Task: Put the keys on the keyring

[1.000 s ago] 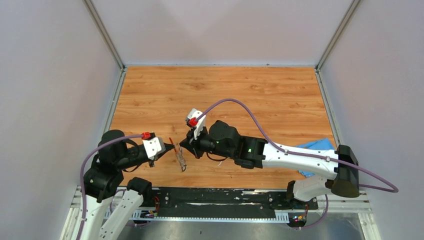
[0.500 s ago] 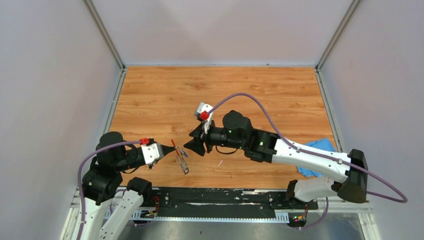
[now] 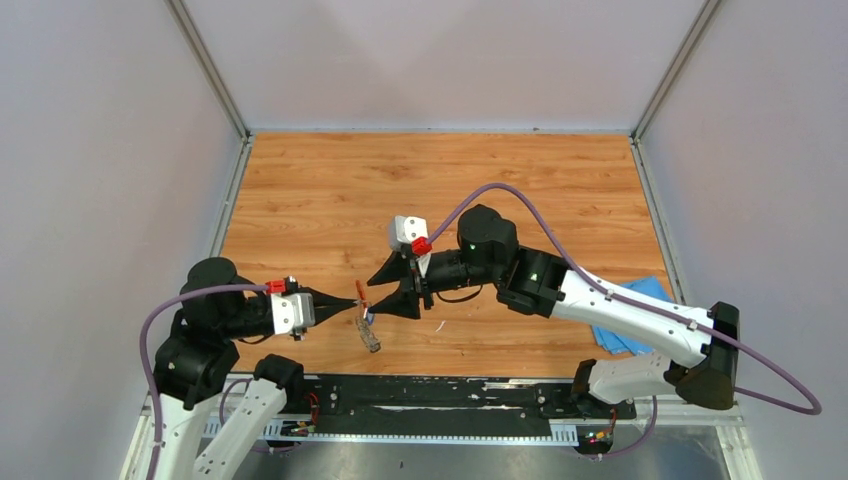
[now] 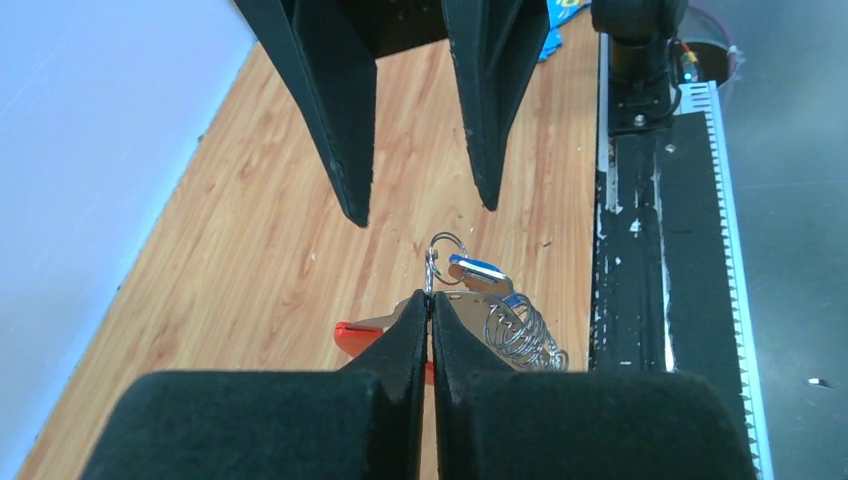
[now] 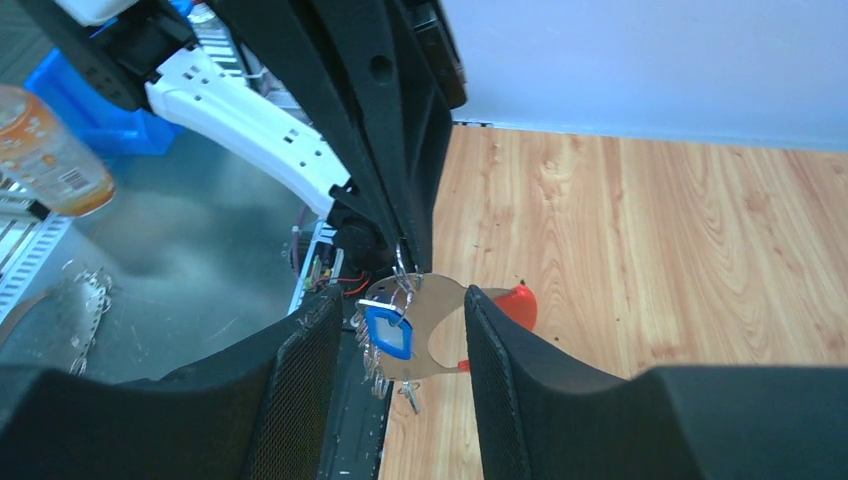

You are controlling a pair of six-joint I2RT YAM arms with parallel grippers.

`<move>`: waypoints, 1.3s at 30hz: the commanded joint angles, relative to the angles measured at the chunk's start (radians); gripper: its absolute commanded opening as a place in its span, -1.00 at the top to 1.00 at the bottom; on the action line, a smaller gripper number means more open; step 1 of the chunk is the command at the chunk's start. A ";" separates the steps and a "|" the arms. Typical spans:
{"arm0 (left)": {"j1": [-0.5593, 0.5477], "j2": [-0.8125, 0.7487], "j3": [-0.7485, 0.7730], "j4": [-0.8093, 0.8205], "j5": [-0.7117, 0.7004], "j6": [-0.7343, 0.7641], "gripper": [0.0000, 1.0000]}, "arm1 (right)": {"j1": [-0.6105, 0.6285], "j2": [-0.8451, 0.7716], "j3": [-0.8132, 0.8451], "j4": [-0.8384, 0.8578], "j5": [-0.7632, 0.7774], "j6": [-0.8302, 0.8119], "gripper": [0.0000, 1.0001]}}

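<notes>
The keyring point(image 3: 366, 325) hangs high above the near part of the table point(image 3: 400, 180), left of centre. Its red loop and grey metal pieces dangle from the left gripper point(image 3: 352, 300), whose jaws are clenched tight on it. A blue-headed key point(image 5: 387, 332) hangs among the metal pieces, close to those fingertips. The right gripper point(image 3: 376, 297) reaches in from the right, released and grasping nothing, its two fingers spread on either side of the bunch. A blue cloth point(image 3: 640, 292) lies by the table's near right edge, well apart.
</notes>
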 commanded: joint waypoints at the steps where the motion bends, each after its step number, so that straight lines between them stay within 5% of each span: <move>1: 0.004 0.024 0.040 0.027 0.066 -0.024 1.00 | -0.009 0.020 0.037 0.022 -0.115 -0.028 0.01; 16: 0.004 0.009 0.043 0.026 0.067 -0.033 1.00 | -0.007 0.074 0.046 0.104 -0.147 0.034 0.56; 22: 0.004 0.001 0.043 0.027 0.056 -0.036 1.00 | -0.008 0.080 0.057 0.054 -0.126 0.011 0.97; 26: 0.004 -0.005 0.028 0.028 0.044 -0.032 1.00 | -0.007 0.075 0.108 -0.081 -0.057 -0.039 0.99; 29: 0.004 -0.035 -0.014 0.028 0.012 -0.001 0.54 | -0.008 0.089 0.173 -0.202 -0.002 -0.058 1.00; 32: 0.004 -0.050 -0.032 0.029 0.012 0.019 0.32 | -0.001 0.126 0.249 -0.332 0.015 -0.080 0.99; 39: 0.003 0.032 0.001 0.028 0.019 0.009 0.25 | 0.051 0.194 0.377 -0.513 0.101 -0.170 0.99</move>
